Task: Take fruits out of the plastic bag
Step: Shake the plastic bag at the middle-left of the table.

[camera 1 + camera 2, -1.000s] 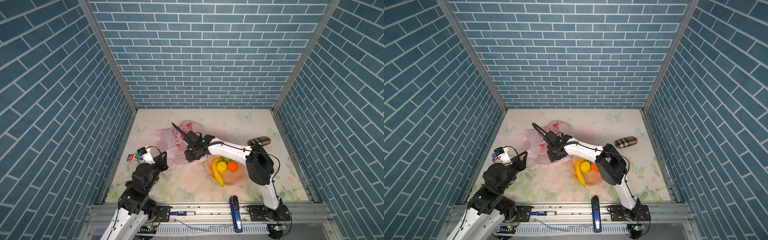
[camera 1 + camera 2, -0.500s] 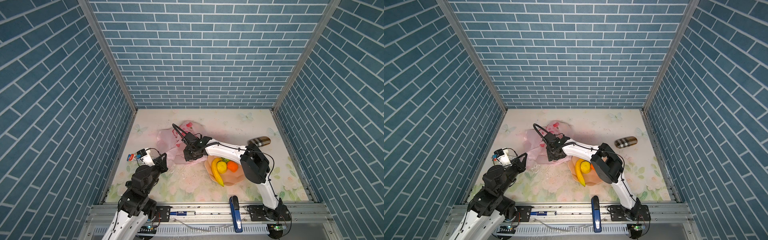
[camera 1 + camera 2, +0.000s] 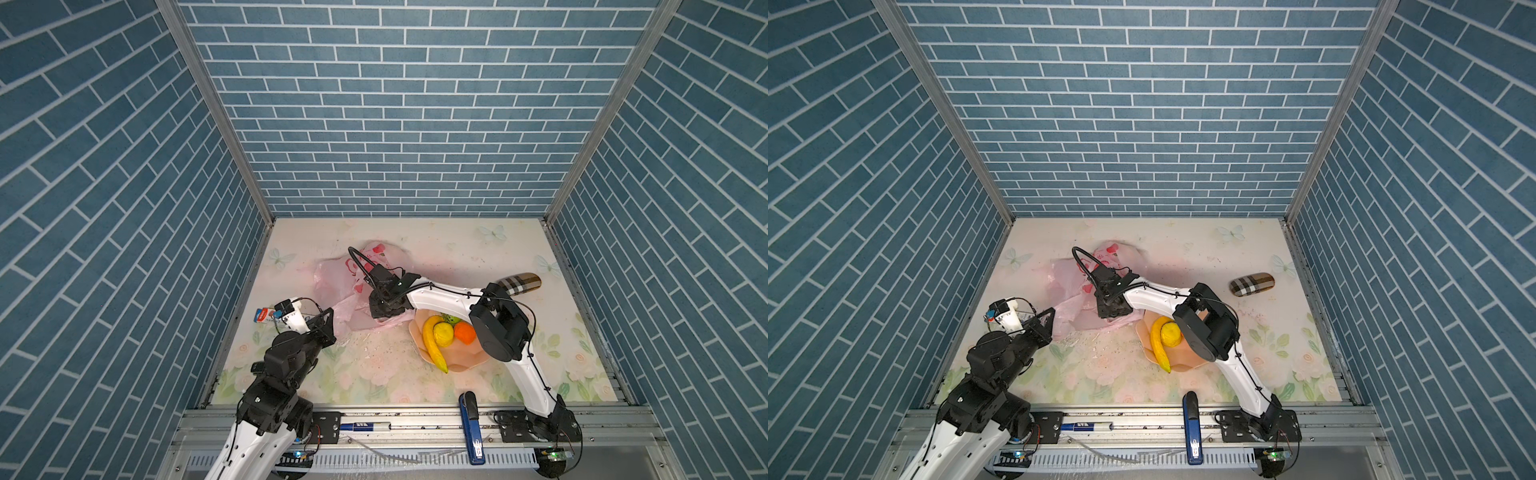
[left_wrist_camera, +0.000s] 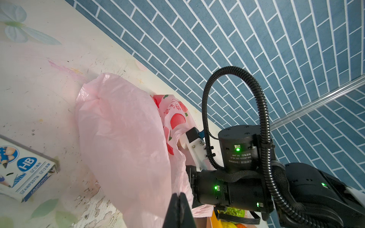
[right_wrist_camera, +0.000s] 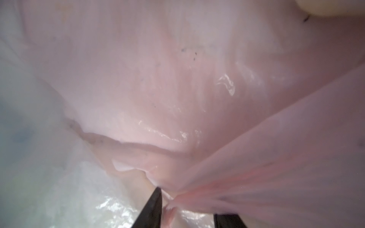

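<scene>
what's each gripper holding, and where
Left gripper pinches the plastic bag at its edge; right gripper, inside the bag, jaws apart, nothing clearly held.

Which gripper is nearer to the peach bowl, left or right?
Right. The right gripper reaches into the plastic bag just beside the rim of the bowl; the left gripper pinches the bag's opposite edge, farther from the bowl.

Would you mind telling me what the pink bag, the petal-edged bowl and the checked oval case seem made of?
The pink bag: thin translucent plastic film, glossy, shown by crinkles and light passing through. The bowl: probably moulded plastic, smooth matt peach, scalloped rim. The checked case: perhaps fabric-covered, plaid; too small to be sure.
</scene>
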### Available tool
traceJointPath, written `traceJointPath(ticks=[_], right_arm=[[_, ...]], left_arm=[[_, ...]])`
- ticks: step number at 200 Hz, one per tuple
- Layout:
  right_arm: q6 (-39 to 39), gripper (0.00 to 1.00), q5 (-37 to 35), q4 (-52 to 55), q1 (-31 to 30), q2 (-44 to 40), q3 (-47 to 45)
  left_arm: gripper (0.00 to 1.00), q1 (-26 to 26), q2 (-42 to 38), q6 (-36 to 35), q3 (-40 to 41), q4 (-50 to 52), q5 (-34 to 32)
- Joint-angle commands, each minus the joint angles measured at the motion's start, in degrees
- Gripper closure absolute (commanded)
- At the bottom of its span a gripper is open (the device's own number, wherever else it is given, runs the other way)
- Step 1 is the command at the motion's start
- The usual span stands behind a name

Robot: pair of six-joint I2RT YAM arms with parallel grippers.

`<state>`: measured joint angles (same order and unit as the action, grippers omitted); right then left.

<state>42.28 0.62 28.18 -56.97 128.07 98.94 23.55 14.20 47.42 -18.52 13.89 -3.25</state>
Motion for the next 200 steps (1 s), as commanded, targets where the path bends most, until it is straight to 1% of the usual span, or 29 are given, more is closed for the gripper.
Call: traceJointPath(ticks=[1, 27, 43, 94, 159, 185, 188, 200], right_arm=[[0.91, 0.67, -1.50, -3.26, 1.09, -2.03, -1.79], [-0.89, 0.77, -1.10, -6.04, 2.64, -6.05, -4.69], [-2.30, 0.81, -0.60, -6.92, 3.64, -7.71, -5.81], [-7.49, 0.91, 3.51, -6.28, 5.50, -11.65, -6.15], [-10.42, 1.00, 4.04, -4.67, 6.75, -14.33, -5.51], [-10.54, 1.00, 4.04, -5.03, 7.03, -14.86, -5.51], [-10.62, 1.00, 5.56, -5.06, 7.07, -14.91, -5.51], [-10.79, 1.00, 6.18, -5.04, 7.12, -15.34, -5.34]], left_arm=[[1.00, -0.04, -0.17, 0.01, 0.92, 0.57, 0.19], [1.00, -0.05, 0.06, 0.06, 1.18, -0.07, -0.08], [1.00, -0.07, 0.41, 0.05, 1.27, -0.52, -0.13], [1.00, -0.06, 2.88, -0.31, 0.99, -3.01, -0.20], [1.00, -0.04, 4.62, -0.35, 1.04, -5.06, -0.09], [1.00, -0.04, 4.77, -0.31, 0.95, -4.99, -0.17], [1.00, -0.08, 4.75, -0.35, 0.95, -5.01, -0.17], [1.00, -0.04, 4.79, -0.31, 0.97, -5.10, -0.21]])
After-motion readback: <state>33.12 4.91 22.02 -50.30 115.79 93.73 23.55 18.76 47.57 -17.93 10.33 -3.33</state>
